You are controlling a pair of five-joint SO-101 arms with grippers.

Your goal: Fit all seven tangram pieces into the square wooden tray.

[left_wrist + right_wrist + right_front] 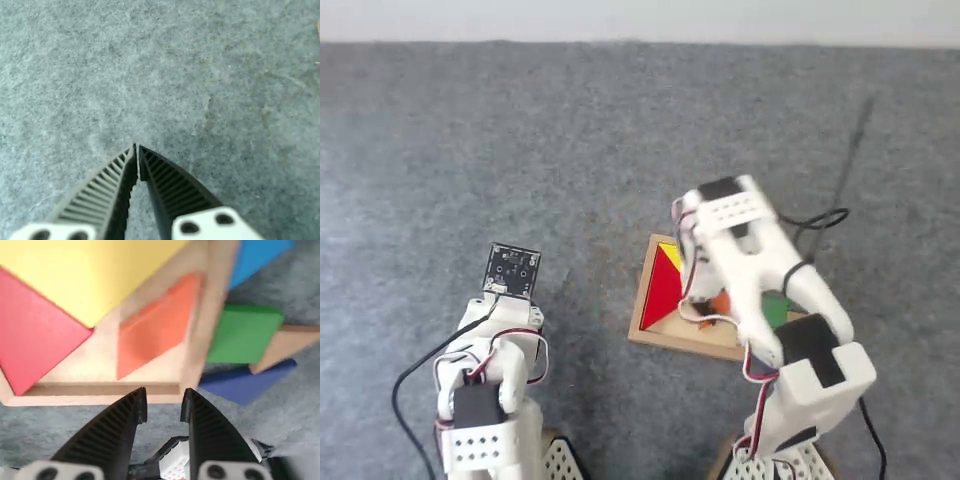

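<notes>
The square wooden tray (pixel 650 334) lies right of centre under my right arm. Inside it are a red triangle (pixel 35 335), a yellow triangle (pixel 95 270) and an orange parallelogram (pixel 157 322). Beyond the tray's rim (pixel 197 347) a green square (pixel 245 332), a light blue piece (pixel 257 257), a dark blue piece (pixel 245 382) and a tan piece (pixel 287 342) crowd together. My right gripper (pixel 163 400) hovers open just outside the tray's wall, holding nothing. My left gripper (pixel 136 148) is shut and holds nothing, over bare grey carpet at the front left.
Grey carpet (pixel 520 150) covers the table. A thin black cable (pixel 840 180) runs back from the right arm. The left arm's wrist camera board (pixel 513 270) sticks up at the front left.
</notes>
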